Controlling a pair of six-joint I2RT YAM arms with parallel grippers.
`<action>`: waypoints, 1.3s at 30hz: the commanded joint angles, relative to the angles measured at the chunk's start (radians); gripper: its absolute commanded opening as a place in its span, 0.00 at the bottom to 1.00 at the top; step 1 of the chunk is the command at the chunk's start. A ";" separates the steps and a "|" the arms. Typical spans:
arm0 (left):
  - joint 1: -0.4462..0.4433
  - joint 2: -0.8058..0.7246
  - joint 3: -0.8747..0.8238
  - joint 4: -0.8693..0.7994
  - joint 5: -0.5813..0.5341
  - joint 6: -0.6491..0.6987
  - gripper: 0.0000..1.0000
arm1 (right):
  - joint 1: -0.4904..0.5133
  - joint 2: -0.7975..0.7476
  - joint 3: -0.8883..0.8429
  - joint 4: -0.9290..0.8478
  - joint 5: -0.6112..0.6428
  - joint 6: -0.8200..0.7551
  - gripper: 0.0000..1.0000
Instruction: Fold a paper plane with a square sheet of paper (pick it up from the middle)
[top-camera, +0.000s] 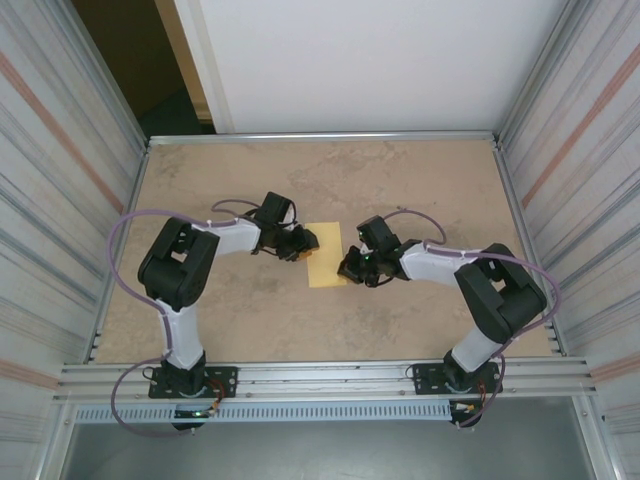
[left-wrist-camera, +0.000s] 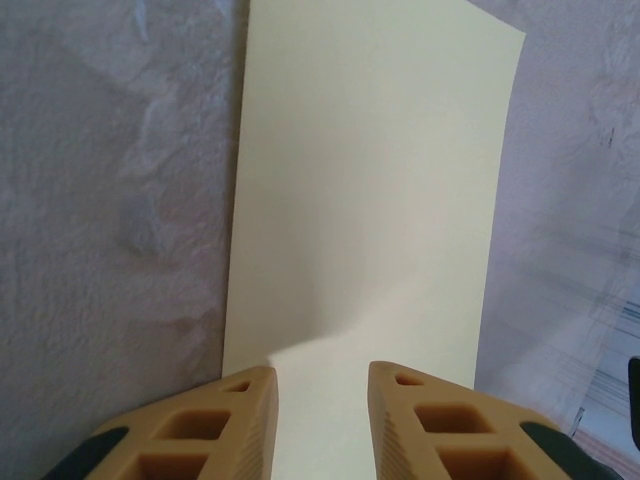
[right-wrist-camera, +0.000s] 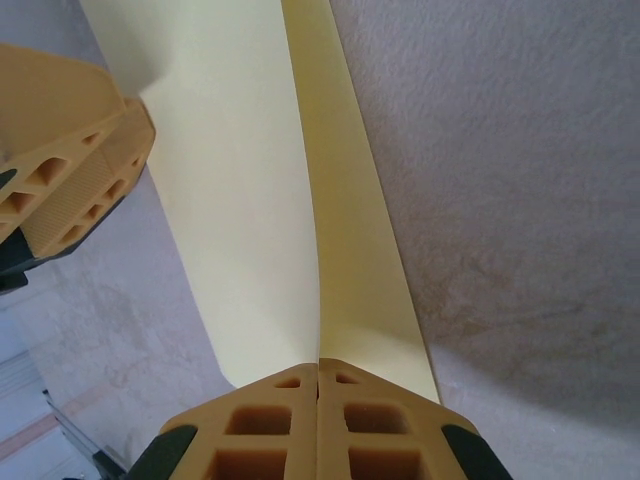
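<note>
The square sheet of paper (top-camera: 325, 252) is pale yellow and lies on the table between my two grippers, looking like an upright rectangle from above. My left gripper (top-camera: 306, 243) sits at its left edge. In the left wrist view the sheet (left-wrist-camera: 370, 180) runs flat away from that gripper (left-wrist-camera: 320, 375), whose fingers stand apart over the paper, gripping nothing. My right gripper (top-camera: 348, 268) is at the sheet's lower right edge. Its fingers (right-wrist-camera: 318, 365) are pressed together on a raised corner of the folded paper's upper layer. A paper plane is out of view.
The beige table (top-camera: 420, 190) stretches beyond the paper towards a white back wall. Corrugated walls stand on both sides, and an aluminium rail (top-camera: 320, 375) carries the arm bases at the near edge. The left gripper's fingers (right-wrist-camera: 70, 160) reach into the right wrist view, close to the sheet.
</note>
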 joint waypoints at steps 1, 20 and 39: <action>0.006 -0.066 -0.001 0.035 0.019 0.056 0.32 | -0.007 -0.055 -0.029 -0.047 -0.005 0.002 0.00; -0.009 0.076 0.069 -0.059 0.024 0.082 0.26 | -0.014 -0.052 0.005 0.002 -0.072 -0.028 0.01; -0.009 0.078 0.051 -0.049 0.015 0.078 0.21 | 0.015 0.148 0.155 0.050 -0.070 -0.023 0.01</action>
